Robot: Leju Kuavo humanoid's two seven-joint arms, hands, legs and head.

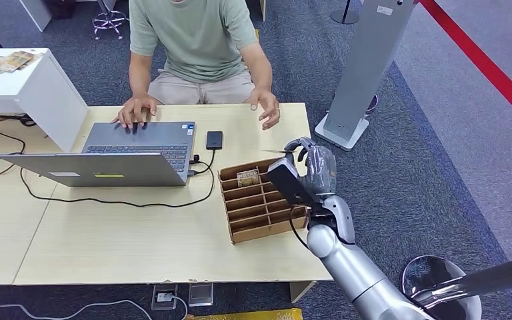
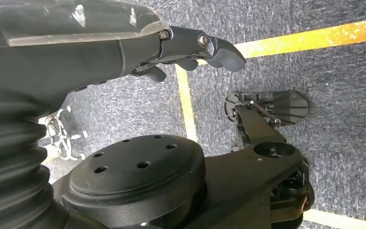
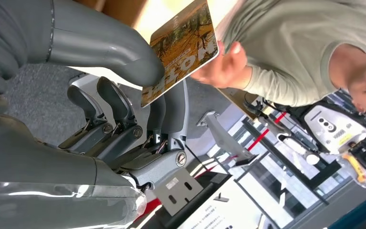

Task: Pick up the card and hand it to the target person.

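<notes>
Wooden table (image 1: 140, 247): laptop (image 1: 120, 157) at left, compartment tray (image 1: 260, 203) toward the right.
Left hand (image 2: 190, 52): hangs by the floor — fingers curled in, holding nothing.
Right hand (image 1: 310, 167): raised past the tray, thumb and fingers pinching the card (image 3: 183, 50).
Person's hand (image 1: 267, 110): just beyond the card's far edge — card points at it.

right hand (image 3: 138, 95) raised, thumb and fingers pinched together; left hand (image 2: 190, 50) hanging low, fingers loosely curled
</notes>
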